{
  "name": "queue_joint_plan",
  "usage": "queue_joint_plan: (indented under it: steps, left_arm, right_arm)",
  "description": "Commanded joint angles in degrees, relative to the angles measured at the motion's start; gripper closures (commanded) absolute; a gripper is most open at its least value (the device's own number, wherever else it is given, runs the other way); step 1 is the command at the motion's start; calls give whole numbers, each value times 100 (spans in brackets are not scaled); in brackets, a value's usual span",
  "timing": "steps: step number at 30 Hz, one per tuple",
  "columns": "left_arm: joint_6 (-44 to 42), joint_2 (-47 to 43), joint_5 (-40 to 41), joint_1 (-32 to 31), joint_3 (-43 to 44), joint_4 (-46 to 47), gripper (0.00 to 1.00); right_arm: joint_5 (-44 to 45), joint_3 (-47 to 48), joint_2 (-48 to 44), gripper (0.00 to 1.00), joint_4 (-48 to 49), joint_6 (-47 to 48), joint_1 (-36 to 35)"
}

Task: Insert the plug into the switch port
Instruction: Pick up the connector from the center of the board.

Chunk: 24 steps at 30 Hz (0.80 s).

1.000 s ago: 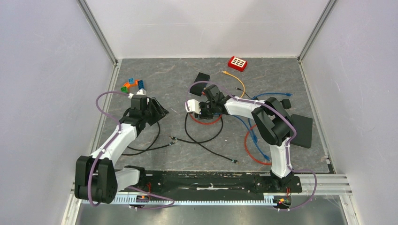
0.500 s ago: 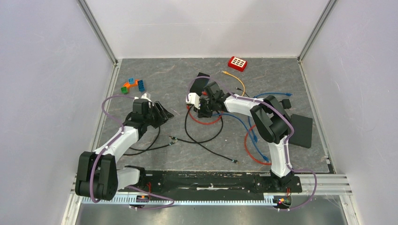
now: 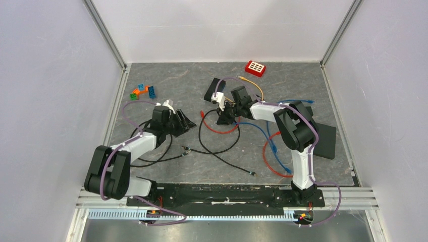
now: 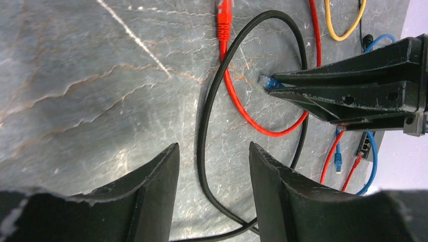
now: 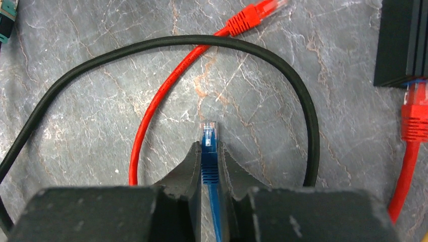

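Note:
My right gripper [image 5: 209, 146] is shut on a blue plug [image 5: 209, 135], whose clear tip pokes out past the fingertips just above the grey table. In the top view this gripper [image 3: 220, 120] is at the table's middle. The black switch [image 5: 401, 43] lies ahead to the right, with a red plug [image 5: 415, 113] at its near edge. From above the switch [image 3: 216, 86] sits just behind the gripper. My left gripper [image 4: 213, 148] is open and empty, low over a black cable [image 4: 202, 136]. It faces the right gripper [image 4: 275, 85] and the blue plug [image 4: 267, 82].
A red cable [image 3: 224, 130], blue cables [image 3: 270, 146] and a yellow cable [image 3: 255, 85] lie looped around the middle. A red keypad box [image 3: 256, 68] sits at the back, coloured blocks [image 3: 143, 92] at the left, a flat black box [image 3: 323, 141] at the right.
The right gripper's jaws have closed on the blue plug and its wrist has swung back and right. The left arm has moved right, toward the middle.

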<state>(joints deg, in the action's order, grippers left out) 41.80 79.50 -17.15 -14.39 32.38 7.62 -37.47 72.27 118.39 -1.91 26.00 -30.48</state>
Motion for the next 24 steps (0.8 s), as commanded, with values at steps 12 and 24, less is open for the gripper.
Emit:
queue_joint_plan:
  steps: [12, 24]
  left_arm:
    - [190, 1248, -407, -379, 758, 1569, 39]
    - [619, 1732, -882, -494, 729, 2542, 38]
  right_arm:
    - [-849, -299, -547, 100, 944, -910, 64]
    - [-1027, -442, -681, 100, 1391, -1275, -2]
